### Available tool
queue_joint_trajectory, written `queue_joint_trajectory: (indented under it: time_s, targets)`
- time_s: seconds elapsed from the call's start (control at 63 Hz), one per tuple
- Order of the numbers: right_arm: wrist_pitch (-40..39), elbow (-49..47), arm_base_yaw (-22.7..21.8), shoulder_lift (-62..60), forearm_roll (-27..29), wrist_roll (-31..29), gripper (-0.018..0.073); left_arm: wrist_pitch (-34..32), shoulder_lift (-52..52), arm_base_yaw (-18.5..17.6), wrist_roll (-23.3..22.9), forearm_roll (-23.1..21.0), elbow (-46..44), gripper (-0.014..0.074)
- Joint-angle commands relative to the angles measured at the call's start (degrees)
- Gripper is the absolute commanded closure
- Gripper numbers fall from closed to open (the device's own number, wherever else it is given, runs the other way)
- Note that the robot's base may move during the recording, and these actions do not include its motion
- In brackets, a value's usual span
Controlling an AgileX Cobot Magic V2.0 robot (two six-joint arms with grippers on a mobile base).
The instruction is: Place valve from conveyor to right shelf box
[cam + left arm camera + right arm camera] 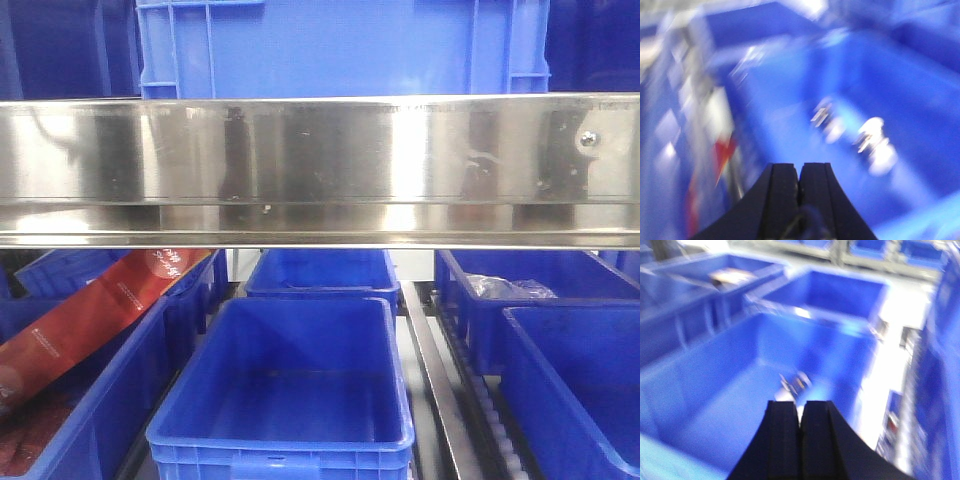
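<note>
Front view, left of frame: you had a blue crate (60, 400) holding a long red plastic bag, tilted, leaning across the rim. Glossy film, probably stock dropped in loosely.

Centre: an empty blue bin (282, 395), smooth moulded plastic with a thick rolled rim, sat open-topped below the steel shelf rail (320, 170). The rail was brushed and reflective, spanning the full width and hiding whatever lay behind it. Right of frame: two more blue bins (570, 360), the rear one holding a crinkled clear bag (505, 288).

Left wrist view, heavily blurred: your left gripper (799, 185) showed matte black fingers pressed together, nothing between them. Beyond, inside a blue box (900, 75), two pale shiny smears (875, 142); possibly metal parts, but I could not tell.

Right wrist view, also blurred: your right gripper (800, 422) had its fingers closed flat against each other, empty. Just above the tips, on the floor of a blue shelf box (705, 375), lay a small metallic object (796, 382), likely the valve, judged already set down.

A roller track appeared in the front view.
</note>
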Motion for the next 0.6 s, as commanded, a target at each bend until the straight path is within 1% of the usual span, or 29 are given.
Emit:
queue_joint_trajectory:
  time_s: [0.0,0.159,0.254,0.413,0.492,0.587]
  targets:
    - [-3.9,6.0,-0.4,-3.6,-0.6,-0.4,0.0719,-4.6,-5.8,1.2,-0.4,-1.9,7.0,0.0707]
    - [-13.2,21.9,-0.4,-12.4,-0.6,-0.4,0.0719,-15.9,-17.4,1.2,-0.4,-1.6,23.8,0.0707]
    - [-19.1,31.0,-0.4,-18.3,-0.6,-0.4,0.0722,-23.7,-25.3,1.2,-0.4,-1.3,34.9,0.0707]
    - [-28.1,46.4,-0.4,-28.2,-1.2,-0.4,0.0722,-34.1,-37.6,1.2,-0.4,-0.7,52.1,0.0707]
    - [-30.2,52.7,-0.4,-32.8,-2.6,-0.4,0.0722,-37.9,-43.0,1.2,-0.4,-0.7,59.7,0.0707]
    - [-31.8,59.6,-0.4,-38.0,-3.4,-0.4,0.0722,-39.9,-49.6,1.2,-0.4,-0.7,68.0,0.0707]
